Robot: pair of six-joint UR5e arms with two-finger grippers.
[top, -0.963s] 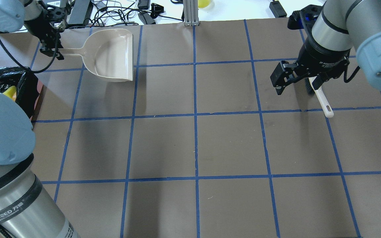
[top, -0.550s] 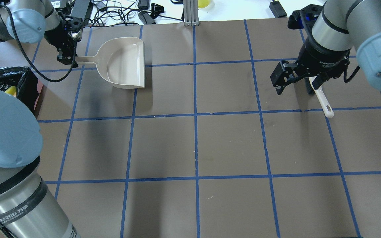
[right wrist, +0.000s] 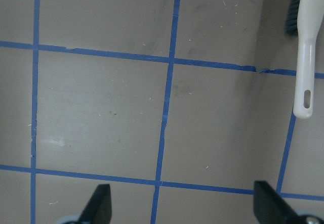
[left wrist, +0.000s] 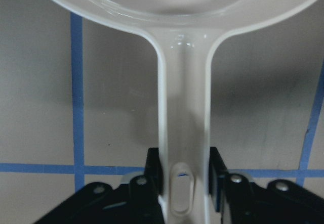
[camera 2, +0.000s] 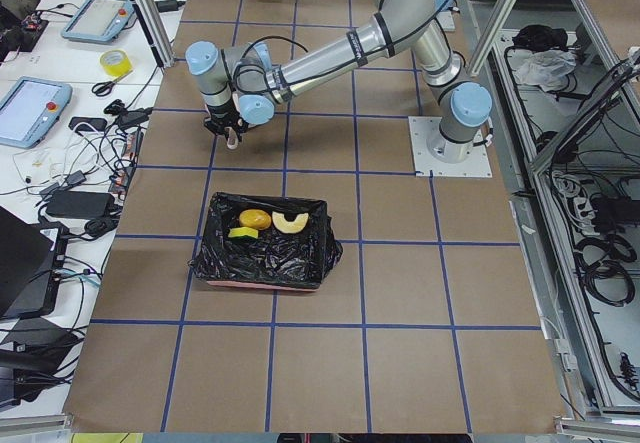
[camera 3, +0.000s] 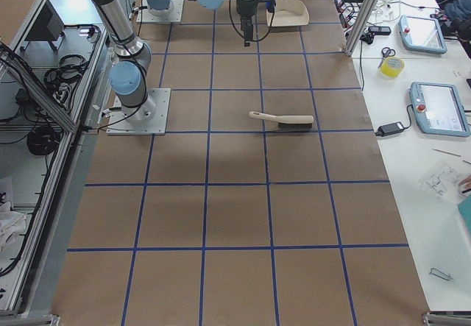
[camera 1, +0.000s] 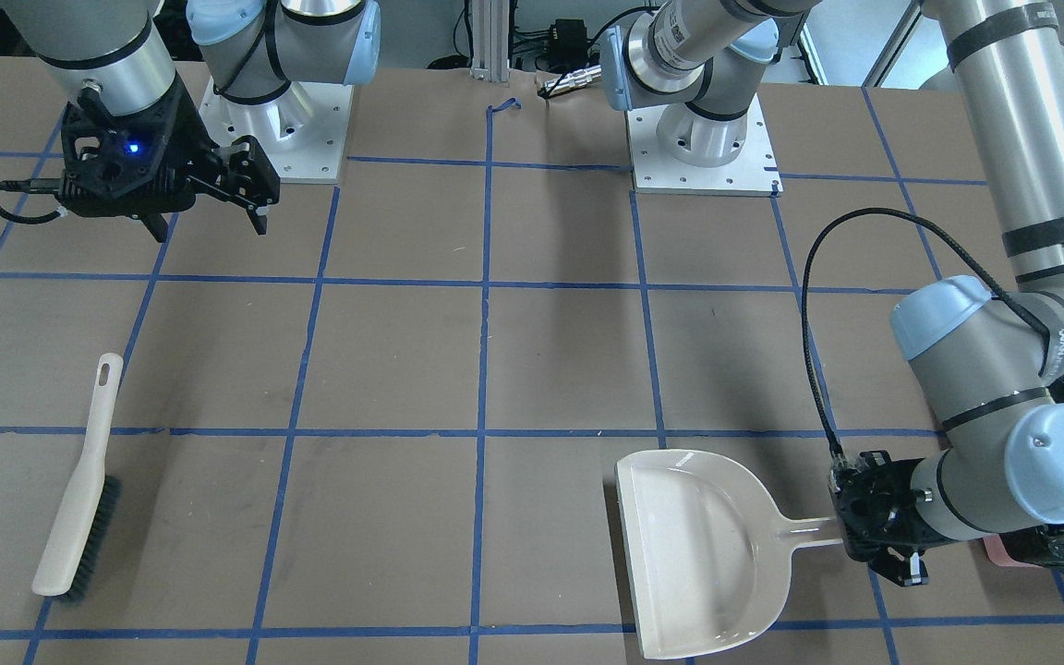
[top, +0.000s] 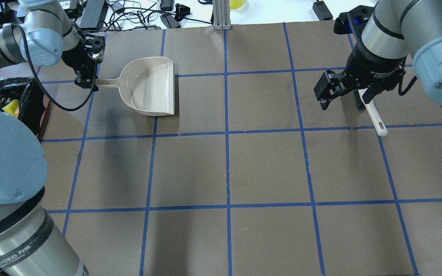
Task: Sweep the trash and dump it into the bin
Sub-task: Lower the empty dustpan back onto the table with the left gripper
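A brown paper-covered table (top: 267,165) gridded with blue tape fills the scene, with cables and gear past its far edge. The left gripper (left wrist: 185,172) is clamped on the handle end of the beige plastic dustpan (top: 152,86), whose scoop is empty. The right gripper (right wrist: 185,206) hangs spread wide and holds nothing, near the white-handled black-bristled brush (camera 1: 79,489) lying flat.

The tan croissant (camera 2: 291,222), golden-brown lump (camera 2: 254,219) and yellow wedge (camera 2: 243,233) lie inside the pink bin with its black bag (camera 2: 215,253), so dumping looks done. The step in hand seems to be putting the dustpan away, which calls for lowering it flat and letting go.

The dustpan sits near the far table edge. The broadest room lies toward the middle, between dustpan and brush.
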